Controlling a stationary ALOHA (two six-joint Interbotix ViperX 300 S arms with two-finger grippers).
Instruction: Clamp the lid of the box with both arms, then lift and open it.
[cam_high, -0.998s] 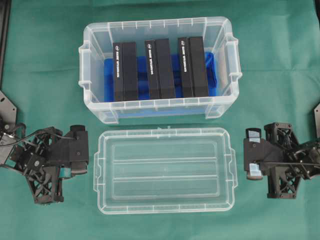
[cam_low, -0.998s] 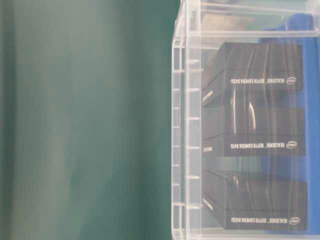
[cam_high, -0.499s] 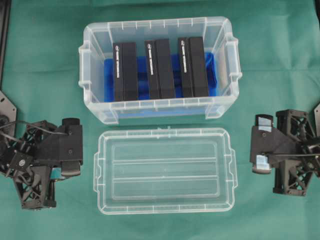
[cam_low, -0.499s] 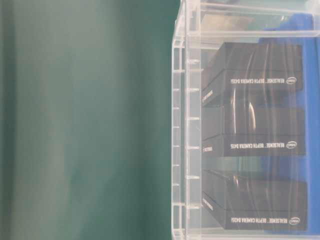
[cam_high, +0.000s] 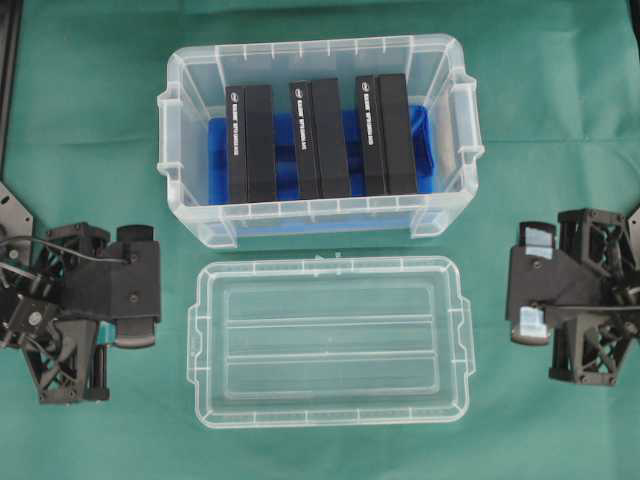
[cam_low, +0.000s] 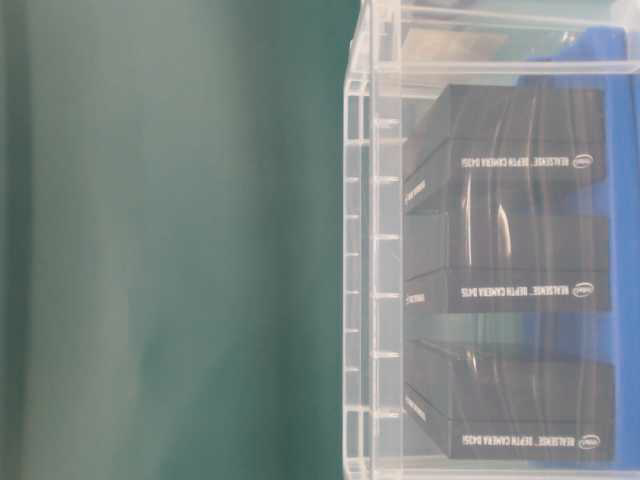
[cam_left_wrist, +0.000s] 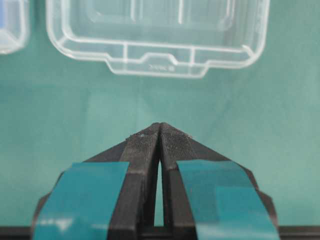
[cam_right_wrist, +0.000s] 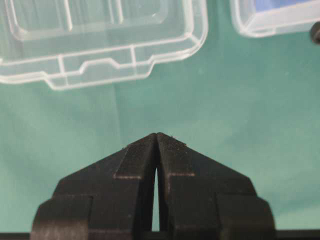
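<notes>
We see the lid (cam_high: 328, 341) lying flat on the bench (cam_high: 90, 120), between both end effectors and touching neither. The left end effector (cam_left_wrist: 159, 129) is clenched on nothing, as is the right end effector (cam_right_wrist: 156, 137). The box (cam_high: 318, 138) sits beyond the lid.

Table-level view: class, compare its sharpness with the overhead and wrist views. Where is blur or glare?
Table-level view: cloth is blurred, glare streaks cross the box wall. Overhead view: sharp, evenly lit, lid ribs clear. Left wrist view: the left gripper looks soft beside the sharper lid.
</notes>
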